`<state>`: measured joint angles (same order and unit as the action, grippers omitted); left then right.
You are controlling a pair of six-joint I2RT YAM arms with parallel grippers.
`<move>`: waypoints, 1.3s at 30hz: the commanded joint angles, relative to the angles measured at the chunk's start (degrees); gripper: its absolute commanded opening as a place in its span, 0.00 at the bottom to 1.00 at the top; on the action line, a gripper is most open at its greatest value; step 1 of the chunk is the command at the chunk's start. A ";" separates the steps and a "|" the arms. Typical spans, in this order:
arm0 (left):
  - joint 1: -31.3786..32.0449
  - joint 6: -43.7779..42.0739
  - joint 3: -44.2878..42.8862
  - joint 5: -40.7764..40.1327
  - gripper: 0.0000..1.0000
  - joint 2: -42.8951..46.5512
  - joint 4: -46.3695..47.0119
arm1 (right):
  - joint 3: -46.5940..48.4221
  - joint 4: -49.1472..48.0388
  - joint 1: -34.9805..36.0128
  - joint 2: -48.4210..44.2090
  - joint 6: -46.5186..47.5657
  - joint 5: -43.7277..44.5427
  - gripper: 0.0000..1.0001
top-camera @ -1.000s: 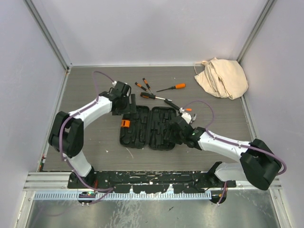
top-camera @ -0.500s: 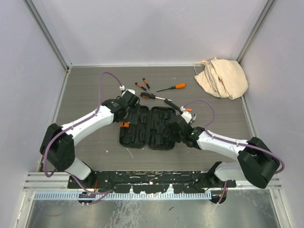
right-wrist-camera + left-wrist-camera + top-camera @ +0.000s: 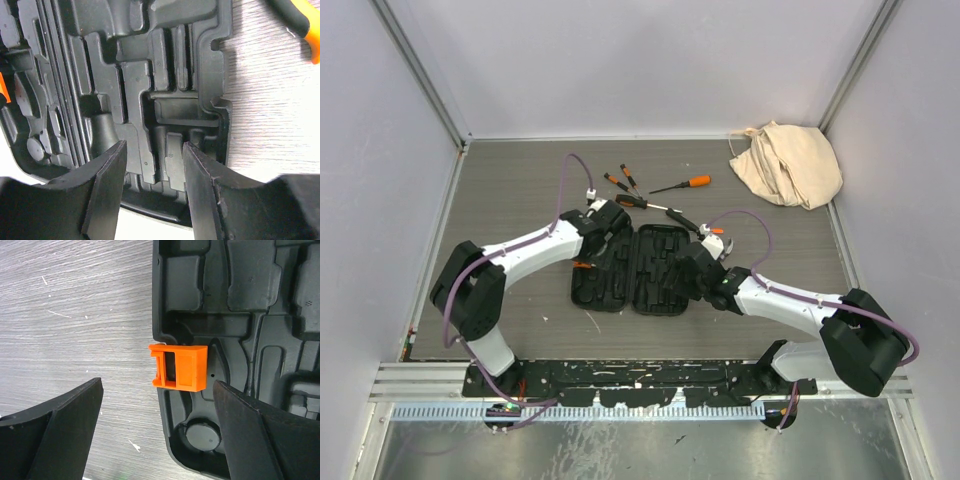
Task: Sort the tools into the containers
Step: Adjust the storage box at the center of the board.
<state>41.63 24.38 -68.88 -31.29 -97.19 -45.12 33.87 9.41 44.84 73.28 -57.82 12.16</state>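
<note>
The black tool case (image 3: 655,275) lies open and flat mid-table, its moulded slots empty. My left gripper (image 3: 601,238) is open and empty above the case's left edge. In the left wrist view the gripper (image 3: 157,435) straddles that edge, with the orange latch (image 3: 179,367) just ahead of the fingers. My right gripper (image 3: 693,268) is open and empty over the case's right half; the slots (image 3: 150,75) show between its fingers (image 3: 102,190). Several orange-and-black screwdrivers (image 3: 682,184) lie on the table behind the case. Orange-handled pliers (image 3: 716,238) lie at its right rear corner.
A beige cloth bag (image 3: 788,163) sits in the back right corner. Grey walls close in the table on three sides. An orange tool handle (image 3: 302,20) shows on the table beyond the case's right rim.
My left gripper has moved nearer, from the table behind the case's left corner to above the case's left edge by the latch. The right arm has barely moved.
</note>
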 commanded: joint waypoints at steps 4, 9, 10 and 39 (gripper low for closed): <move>0.20 -0.70 -2.13 -2.97 0.90 -2.43 0.46 | 0.30 -1.99 0.17 -0.05 -0.30 1.90 0.54; 0.17 -1.10 -2.35 -3.80 0.90 -3.92 1.00 | 0.20 -2.01 0.17 -0.04 -0.29 1.81 0.54; 0.15 -1.17 -2.46 -4.23 0.90 -4.18 0.91 | 0.12 -2.05 0.18 -0.03 -0.28 1.81 0.54; -3.18 4.26 -2.69 -14.98 0.77 0.05 -6.39 | -0.16 -2.00 0.16 -0.50 -0.26 1.55 0.54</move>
<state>40.07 25.50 -70.37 -43.09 -101.75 -49.19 33.85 9.41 44.84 73.28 -57.80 12.19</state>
